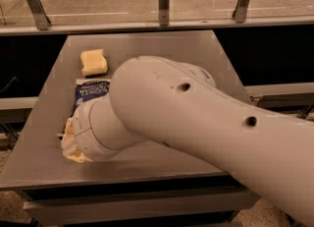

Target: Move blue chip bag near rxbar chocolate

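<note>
The blue chip bag (91,93) lies flat on the left half of the grey table (49,147), dark navy with white lettering. Only its upper part shows; my arm (196,123) covers the rest. My gripper (73,145) is low over the table at the bag's near left end, seen only as a cream-coloured end past the white wrist. The rxbar chocolate is hidden or out of view.
A pale yellow sponge (93,62) sits at the table's back left, just beyond the bag. A rail with metal posts (164,2) runs behind the table. My arm hides the table's middle and right side.
</note>
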Robot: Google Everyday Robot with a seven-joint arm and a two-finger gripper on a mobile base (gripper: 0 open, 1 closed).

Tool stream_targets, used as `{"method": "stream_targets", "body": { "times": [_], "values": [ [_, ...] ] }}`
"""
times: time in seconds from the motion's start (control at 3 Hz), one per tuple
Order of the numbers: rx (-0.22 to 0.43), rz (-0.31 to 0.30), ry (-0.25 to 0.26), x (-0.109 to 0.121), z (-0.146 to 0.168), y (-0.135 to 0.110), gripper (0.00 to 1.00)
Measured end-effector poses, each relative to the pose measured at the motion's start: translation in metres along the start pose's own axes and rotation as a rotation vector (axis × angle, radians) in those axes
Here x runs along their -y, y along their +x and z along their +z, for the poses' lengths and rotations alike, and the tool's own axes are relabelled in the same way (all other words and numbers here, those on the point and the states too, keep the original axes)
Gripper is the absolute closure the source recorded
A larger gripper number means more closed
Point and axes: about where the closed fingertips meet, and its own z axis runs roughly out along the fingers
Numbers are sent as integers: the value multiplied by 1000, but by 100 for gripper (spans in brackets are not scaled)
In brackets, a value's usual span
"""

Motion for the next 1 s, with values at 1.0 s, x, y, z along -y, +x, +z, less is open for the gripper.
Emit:
{"method": "stream_targets", "body": {
  "times": [1.0],
  "values": [
    [-18, -8, -42, 12, 6, 28, 0]
  ]
}}
